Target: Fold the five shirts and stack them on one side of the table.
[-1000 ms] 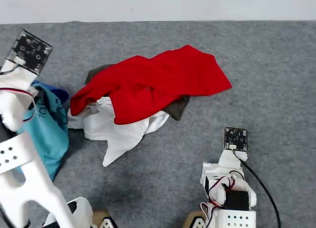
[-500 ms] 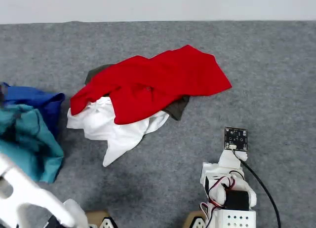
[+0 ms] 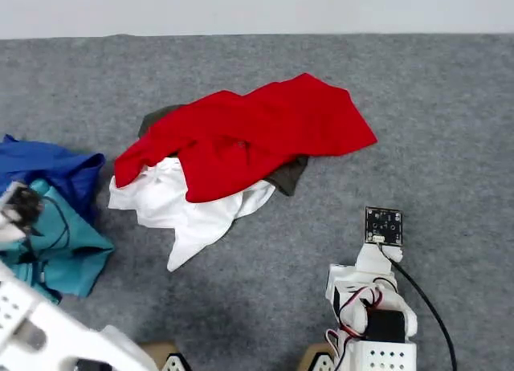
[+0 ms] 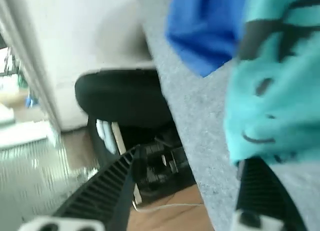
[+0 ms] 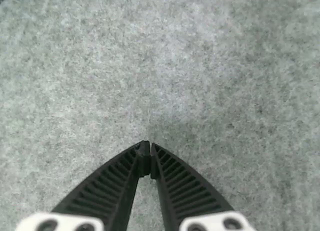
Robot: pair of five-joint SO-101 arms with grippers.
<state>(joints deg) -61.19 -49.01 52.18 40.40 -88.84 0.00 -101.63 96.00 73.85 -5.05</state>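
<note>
**A:** Where are the shirts?

**B:** On the table (image 3: 450, 106). The red shirt (image 3: 249, 138) lies crumpled in the middle, over the white shirt (image 3: 193, 214) and an olive shirt (image 3: 291, 177). The teal shirt (image 3: 72, 250) and blue shirt (image 3: 48, 166) are bunched at the left arm's edge.

**A:** And the claws?

**B:** The left gripper (image 4: 190, 158) is spread wide beside the teal shirt, grasping nothing. The right gripper (image 5: 150, 151) is clenched and empty over bare table.

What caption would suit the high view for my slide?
Red shirt over white shirt and olive shirt at centre; teal shirt and blue shirt bunched at the table edge.
</note>
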